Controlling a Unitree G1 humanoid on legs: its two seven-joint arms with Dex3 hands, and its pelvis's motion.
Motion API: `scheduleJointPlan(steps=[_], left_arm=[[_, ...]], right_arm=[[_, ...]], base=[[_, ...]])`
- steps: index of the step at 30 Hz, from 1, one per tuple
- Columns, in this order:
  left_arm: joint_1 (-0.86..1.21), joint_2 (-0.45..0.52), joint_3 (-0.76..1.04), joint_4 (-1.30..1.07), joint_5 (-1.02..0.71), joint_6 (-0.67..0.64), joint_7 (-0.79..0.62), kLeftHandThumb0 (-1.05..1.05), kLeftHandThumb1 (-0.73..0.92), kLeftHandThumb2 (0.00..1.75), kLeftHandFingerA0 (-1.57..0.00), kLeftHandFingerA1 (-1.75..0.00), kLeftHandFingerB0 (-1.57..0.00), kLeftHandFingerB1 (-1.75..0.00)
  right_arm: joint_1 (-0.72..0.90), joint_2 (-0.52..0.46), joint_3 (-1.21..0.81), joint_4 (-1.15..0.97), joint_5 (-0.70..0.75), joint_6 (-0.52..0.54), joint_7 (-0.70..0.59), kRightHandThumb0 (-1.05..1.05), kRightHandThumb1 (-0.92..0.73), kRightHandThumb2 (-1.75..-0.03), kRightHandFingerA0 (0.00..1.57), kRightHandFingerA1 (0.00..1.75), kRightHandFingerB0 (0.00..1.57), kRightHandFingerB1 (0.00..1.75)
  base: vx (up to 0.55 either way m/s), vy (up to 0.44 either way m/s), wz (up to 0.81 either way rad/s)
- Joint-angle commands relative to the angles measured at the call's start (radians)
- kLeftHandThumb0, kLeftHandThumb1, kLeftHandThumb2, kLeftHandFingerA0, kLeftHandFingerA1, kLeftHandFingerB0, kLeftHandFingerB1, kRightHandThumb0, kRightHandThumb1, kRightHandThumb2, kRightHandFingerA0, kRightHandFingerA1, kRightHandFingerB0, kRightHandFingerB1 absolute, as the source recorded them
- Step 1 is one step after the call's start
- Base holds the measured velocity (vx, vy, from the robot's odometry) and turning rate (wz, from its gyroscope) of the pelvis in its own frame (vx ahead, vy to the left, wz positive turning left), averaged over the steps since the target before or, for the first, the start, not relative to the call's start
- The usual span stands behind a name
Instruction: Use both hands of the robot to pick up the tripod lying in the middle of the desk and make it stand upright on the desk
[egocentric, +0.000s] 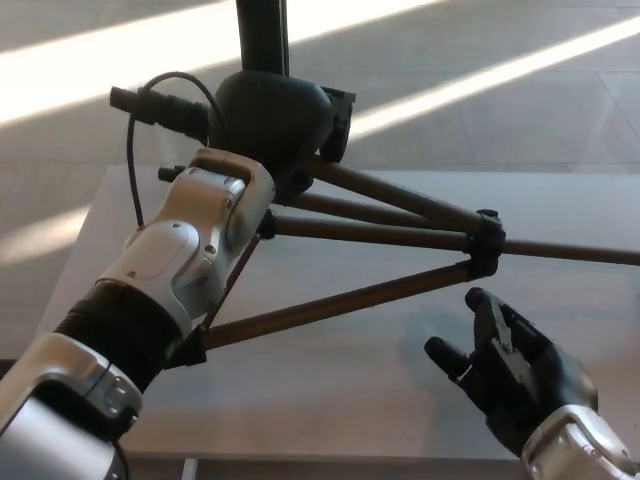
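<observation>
The tripod (380, 235), with brown legs and black clamps, is tilted above the grey desk (330, 390). Its head end is raised at the upper left and its legs come together at the right. My left hand (272, 125) is shut on the tripod's top, just below the black pan handle (150, 104). The long leg (570, 252) runs off the right edge. My right hand (510, 362) hovers at the lower right, open with fingers apart. It sits below the lower leg (340, 302) and the leg clamp (487, 242), touching neither.
A black vertical pole (262, 35) stands beyond the desk's far edge. A thin black cable (130, 175) loops from the handle down past my left forearm (185, 250). The floor (500, 90) behind carries bright sun stripes.
</observation>
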Motion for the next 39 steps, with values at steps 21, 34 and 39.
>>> scheduleJointPlan(steps=[21,34,39], left_arm=[[-0.003,-0.038,0.054,-0.060,-0.016,0.001,0.024,-0.15,0.56,0.82,-0.85,-1.75,-0.67,-1.52],[-0.049,-0.048,0.050,-0.022,-0.008,0.005,0.013,-0.13,0.51,0.86,-0.83,-1.75,-0.69,-1.48],[-0.058,-0.047,0.045,-0.009,-0.005,-0.011,0.018,-0.17,0.53,0.80,-0.84,-1.75,-0.66,-1.55]], right_arm=[[0.056,0.180,0.062,0.173,-0.115,-0.136,0.007,-0.50,-0.75,-0.62,0.43,0.94,0.47,0.64],[0.361,0.139,0.324,0.111,-0.115,-0.162,0.029,-0.54,-0.74,-0.62,0.44,1.03,0.48,0.69],[0.372,0.128,0.328,0.089,-0.103,-0.185,0.021,-0.54,-0.74,-0.62,0.43,1.03,0.47,0.69]], base=[[0.00,0.000,0.00],[0.00,0.000,0.00],[0.00,0.000,0.00]])
